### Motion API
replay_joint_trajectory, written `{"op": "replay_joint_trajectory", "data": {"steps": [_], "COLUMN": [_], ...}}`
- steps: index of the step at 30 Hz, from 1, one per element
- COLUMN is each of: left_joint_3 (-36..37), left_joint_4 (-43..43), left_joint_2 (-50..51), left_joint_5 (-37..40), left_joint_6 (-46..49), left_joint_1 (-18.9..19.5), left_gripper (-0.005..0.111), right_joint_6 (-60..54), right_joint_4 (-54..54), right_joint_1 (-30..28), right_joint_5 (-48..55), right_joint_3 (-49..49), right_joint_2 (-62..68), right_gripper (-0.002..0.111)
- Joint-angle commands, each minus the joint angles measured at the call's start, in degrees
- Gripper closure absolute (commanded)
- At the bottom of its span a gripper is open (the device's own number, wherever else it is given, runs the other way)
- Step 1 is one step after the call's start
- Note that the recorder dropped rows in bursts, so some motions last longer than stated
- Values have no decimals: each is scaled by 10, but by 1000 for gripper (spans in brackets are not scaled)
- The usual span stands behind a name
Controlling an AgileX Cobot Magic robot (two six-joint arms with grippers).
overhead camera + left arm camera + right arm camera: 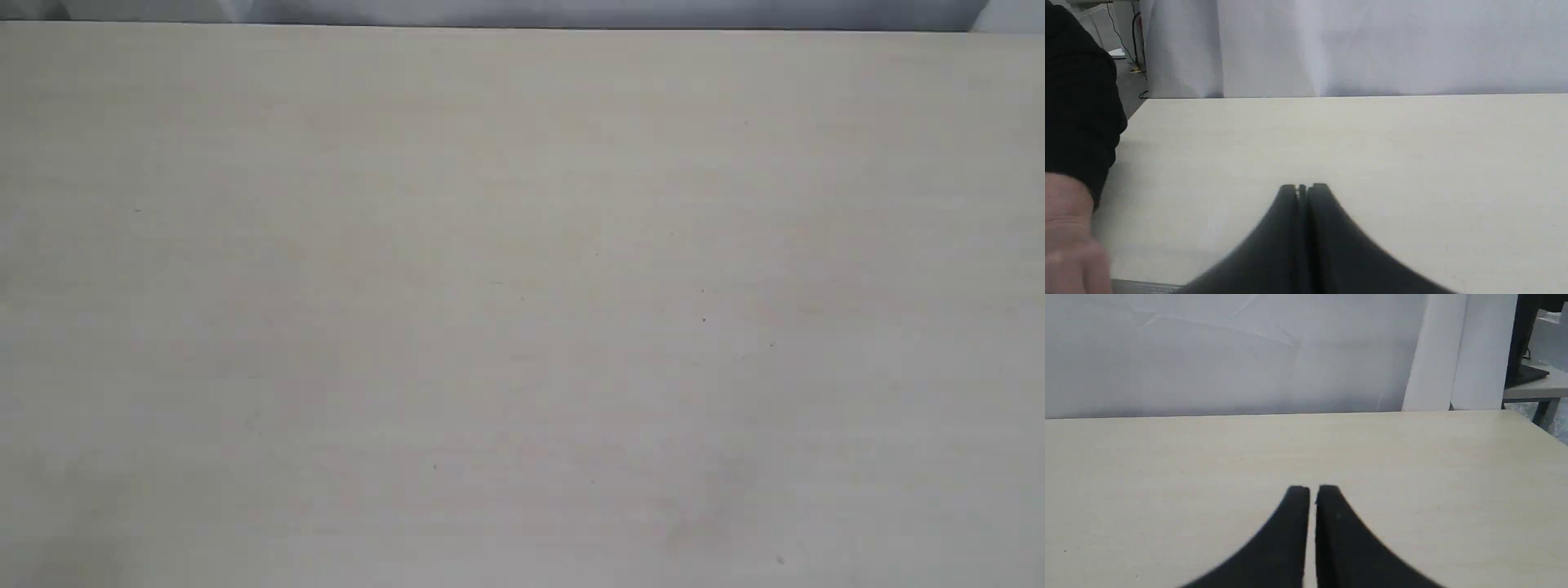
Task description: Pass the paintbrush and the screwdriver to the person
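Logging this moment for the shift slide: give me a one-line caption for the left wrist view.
Left gripper shut, holding nothing, above the pale table; person's dark-sleeved hand nearby.

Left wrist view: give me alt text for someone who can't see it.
The left gripper, its dark fingers closed together with nothing between them, hangs over a pale table. A person's hand with a dark sleeve shows at the frame's edge, and a white curtain hangs behind the table.
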Motion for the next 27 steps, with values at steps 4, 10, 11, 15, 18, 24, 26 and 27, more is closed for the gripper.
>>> {"op": "replay_joint_trajectory", "data": {"steps": [4,10,11,15,18,24,26,27], "left_joint_3": [1,1,1,1,1,1,1,1], "left_joint_4": [-2,-1,0,0,0,0,0,0], "left_joint_2": [-1,-1,-1,-1,-1,-1,-1,-1], "left_joint_5": [-3,-4,-4,-4,-4,-4,-4,-4], "left_joint_6": [-1,-1,-1,-1,-1,-1,-1,-1], "left_joint_1": [-5,-5,-5,-5,-5,-5,-5,-5], "left_gripper": [107,107,107,107,107,107,107,107], "right_joint_6": [-5,-43,-66,-188,-236,-237,-237,-237], "right_joint_4": [5,24,38,130,178,188,188,188], "right_joint_1": [-5,-5,-5,-5,-5,-5,-5,-5], "right_joint_5": [1,4,4,4,5,45,45,45], "right_joint_3": [1,1,1,1,1,1,1,1], "right_joint_2": [-3,-3,-3,-3,-3,-3,-3,-3], "right_gripper": [104,104,104,104,104,104,104,104]}}
